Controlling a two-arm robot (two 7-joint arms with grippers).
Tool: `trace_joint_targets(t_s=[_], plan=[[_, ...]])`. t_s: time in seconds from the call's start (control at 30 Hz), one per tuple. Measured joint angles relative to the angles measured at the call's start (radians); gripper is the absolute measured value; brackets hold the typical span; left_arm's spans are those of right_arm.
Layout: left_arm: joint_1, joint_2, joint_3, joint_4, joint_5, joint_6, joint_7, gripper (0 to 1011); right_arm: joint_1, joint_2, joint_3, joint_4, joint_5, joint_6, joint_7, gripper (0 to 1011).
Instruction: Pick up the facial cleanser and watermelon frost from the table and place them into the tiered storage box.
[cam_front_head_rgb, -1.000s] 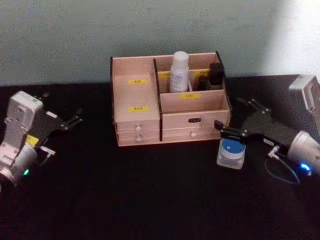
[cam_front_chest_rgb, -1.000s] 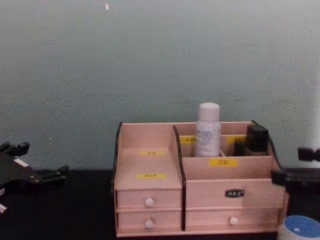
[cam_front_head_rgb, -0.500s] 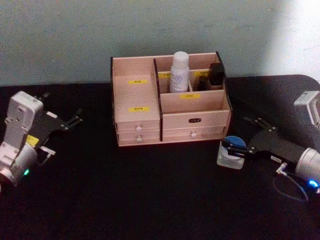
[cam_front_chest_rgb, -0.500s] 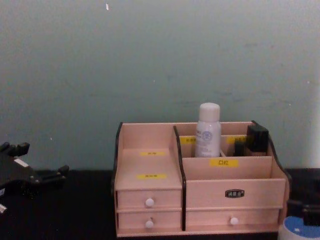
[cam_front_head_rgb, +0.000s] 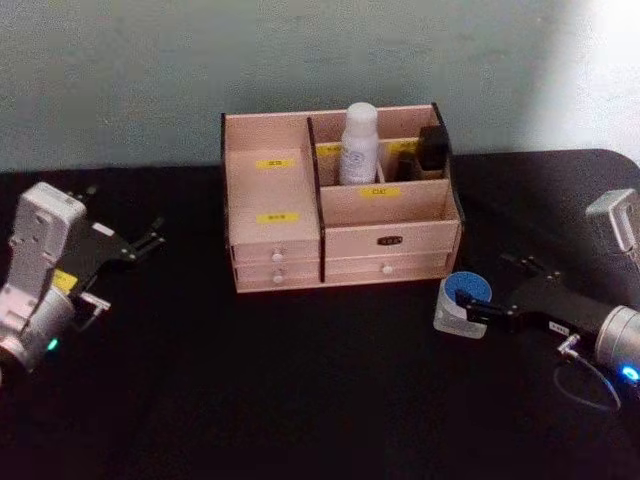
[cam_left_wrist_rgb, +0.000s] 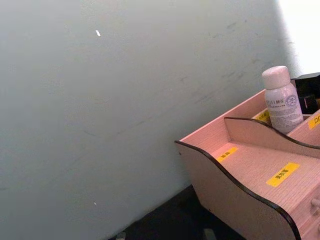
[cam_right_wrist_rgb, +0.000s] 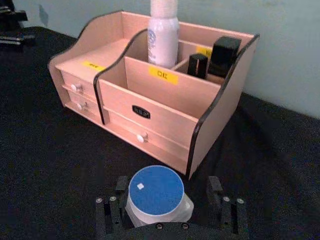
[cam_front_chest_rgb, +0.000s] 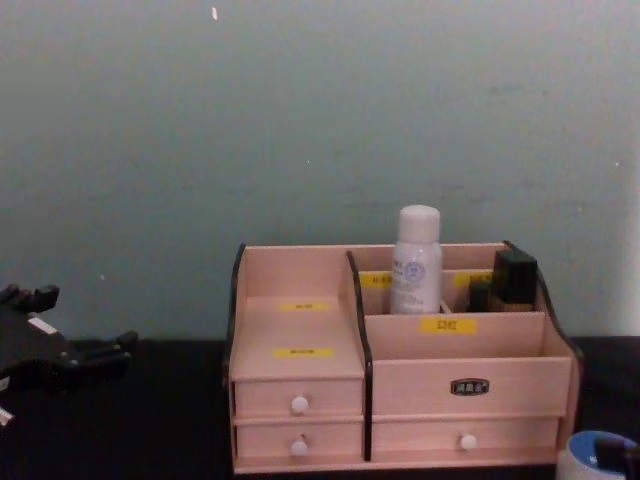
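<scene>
Now my right gripper (cam_right_wrist_rgb: 166, 184) straddles the blue-lidded jar (cam_right_wrist_rgb: 156, 194), fingers apart and not yet clamped. It sits on the table just before the tiered storage box (cam_right_wrist_rgb: 220, 117). It looks light, rigid and probably slick, so I'd squeeze its sides. Rear compartments hold a white bottle (cam_right_wrist_rgb: 163, 37) and dark tubes (cam_right_wrist_rgb: 223, 54). My left gripper (cam_front_head_rgb: 125, 218) idles far left, spread.

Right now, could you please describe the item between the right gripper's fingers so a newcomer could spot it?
Find the tiered storage box at the back of the black table; off its front right corner a small round jar sits between the open fingers of the right gripper. Its flat blue lid sets it apart from the tall white bottle and black containers in the box.
</scene>
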Motion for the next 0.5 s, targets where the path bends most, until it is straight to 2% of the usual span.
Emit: trace_joint_targets(t_s=[0.2, 0.5], plan=[[0.000, 0.000, 0.000, 0.000, 0.000, 0.000, 0.000, 1001, 0.009, 0.001, -0.005, 0.012, 0.019, 0.022, 0.005, 1000], [0.000, 0.000, 0.000, 0.000, 0.000, 0.000, 0.000, 1001, 0.011, 0.007, -0.010, 0.015, 0.043, 0.021, 0.017, 1000]])
